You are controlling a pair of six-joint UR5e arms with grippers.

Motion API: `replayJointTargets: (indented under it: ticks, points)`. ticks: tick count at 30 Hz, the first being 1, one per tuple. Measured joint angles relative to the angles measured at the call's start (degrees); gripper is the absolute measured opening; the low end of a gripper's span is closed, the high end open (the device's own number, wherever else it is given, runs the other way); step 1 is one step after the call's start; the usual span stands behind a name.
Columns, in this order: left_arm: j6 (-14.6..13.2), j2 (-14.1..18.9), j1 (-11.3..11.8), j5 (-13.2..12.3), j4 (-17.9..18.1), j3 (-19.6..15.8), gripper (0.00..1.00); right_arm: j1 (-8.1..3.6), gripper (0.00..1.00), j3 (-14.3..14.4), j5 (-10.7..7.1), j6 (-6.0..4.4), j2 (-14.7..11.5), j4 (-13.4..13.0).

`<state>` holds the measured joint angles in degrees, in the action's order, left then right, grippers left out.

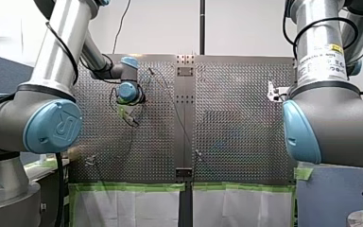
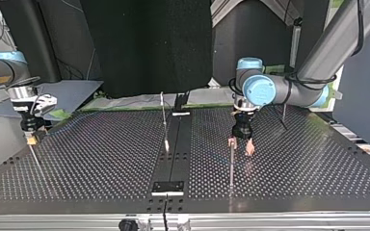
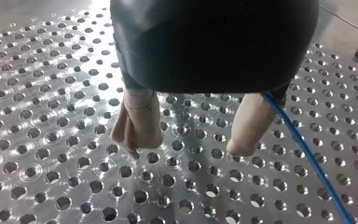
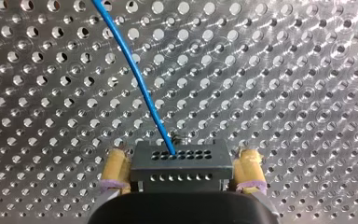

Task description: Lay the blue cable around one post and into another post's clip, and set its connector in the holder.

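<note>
Now, thin blue cable [image 4: 142,88] — black connector [image 4: 179,165], many-holed

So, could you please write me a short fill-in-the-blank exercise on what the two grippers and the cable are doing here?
1. My right gripper is shut on the black connector, from which a ____ cable leads.
2. My left gripper is ____, with nothing between its fingers.
3. The metal table under it is dotted with round ____.
Missing words: blue; open; holes.
</note>
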<state>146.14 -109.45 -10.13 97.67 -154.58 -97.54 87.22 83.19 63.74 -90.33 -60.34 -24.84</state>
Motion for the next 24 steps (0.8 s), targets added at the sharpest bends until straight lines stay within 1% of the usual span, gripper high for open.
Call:
replayJointTargets:
  ticks: [9, 16, 24]
  points:
    - [-0.4, 0.0, 0.1, 0.1, -0.2, 0.0, 1.0, 0.14, 0.99, 0.0, -0.2, 0.07, 0.0, -0.2]
    - [-0.5, 0.0, 0.1, 0.1, -0.2, 0.0, 1.0, 0.23, 0.99, 0.0, -0.94, 0.07, 0.0, -0.5]
    - [-0.5, 0.0, 0.1, 0.0, -0.2, 0.0, 1.0, 0.08, 0.99, 0.0, -0.89, 0.08, 0.0, -0.4]
